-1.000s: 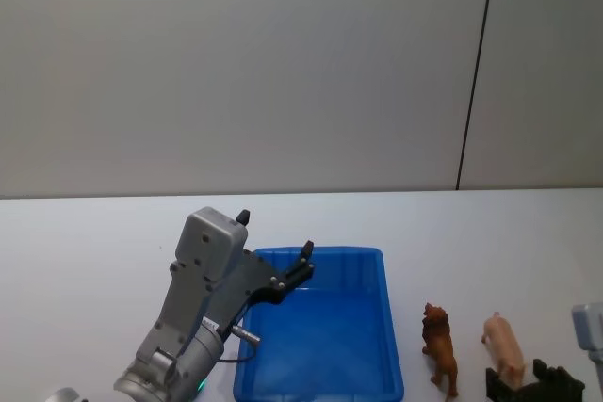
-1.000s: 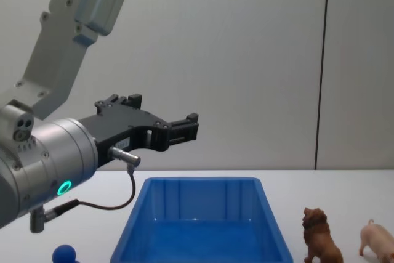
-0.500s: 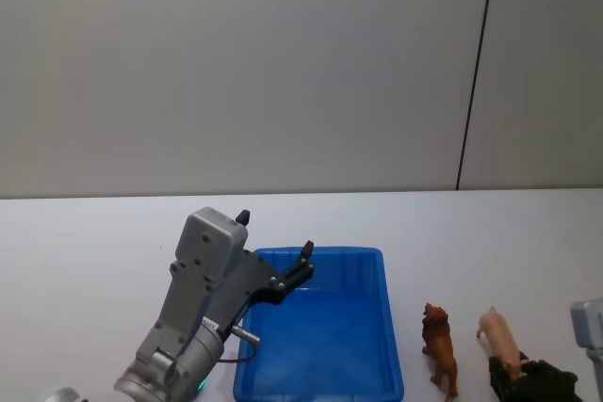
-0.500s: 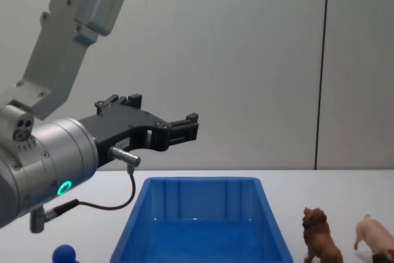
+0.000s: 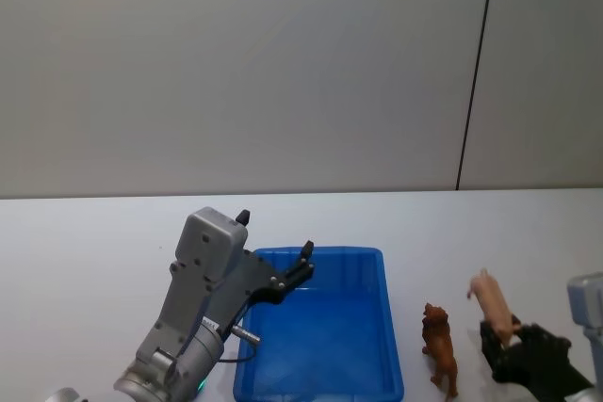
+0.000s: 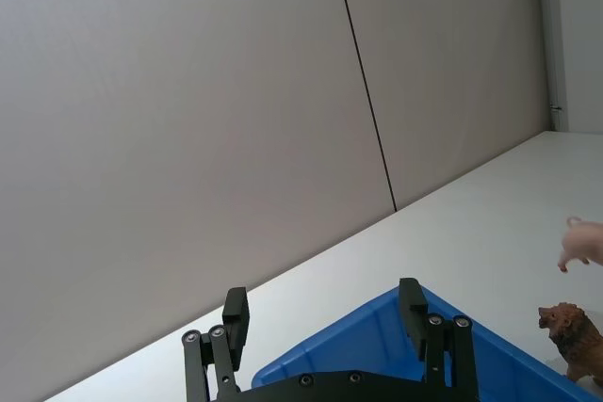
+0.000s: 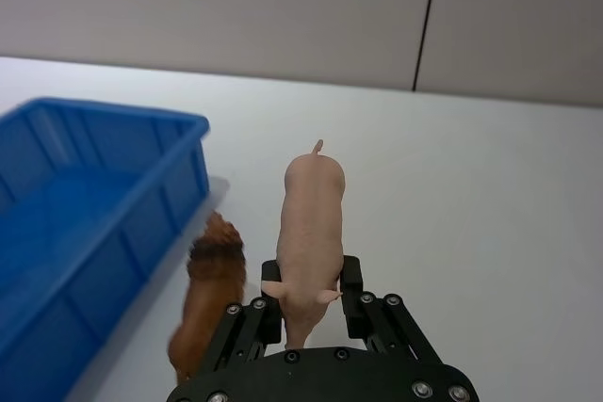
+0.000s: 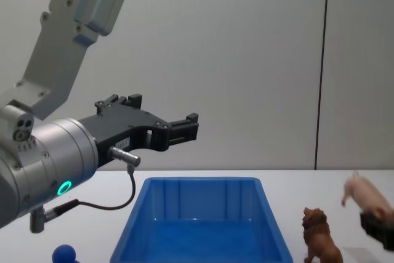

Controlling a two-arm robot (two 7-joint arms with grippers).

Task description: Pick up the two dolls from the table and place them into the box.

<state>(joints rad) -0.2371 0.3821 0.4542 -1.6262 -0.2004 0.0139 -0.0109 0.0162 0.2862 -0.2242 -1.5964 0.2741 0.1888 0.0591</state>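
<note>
Fingers (image 7: 350,275) of right gripper (image 7: 309,281) clenched on pig (image 7: 313,214), which is tilted and held clear of table (image 5: 94,233), just right of lion (image 5: 440,345). Lion stands on table beside box (image 5: 320,252). Left gripper (image 6: 322,300), fingers spread and empty, hangs above box's far end.

Left arm's raised with the elbow bent and the forearm reaching forward. The left gripper (image 6: 322,294) has its two fingers spread wide apart. Over on the other side, the right gripper (image 7: 311,275) sits low at the robot's right, fingers pinched tight on the pig (image 7: 311,204).
</note>
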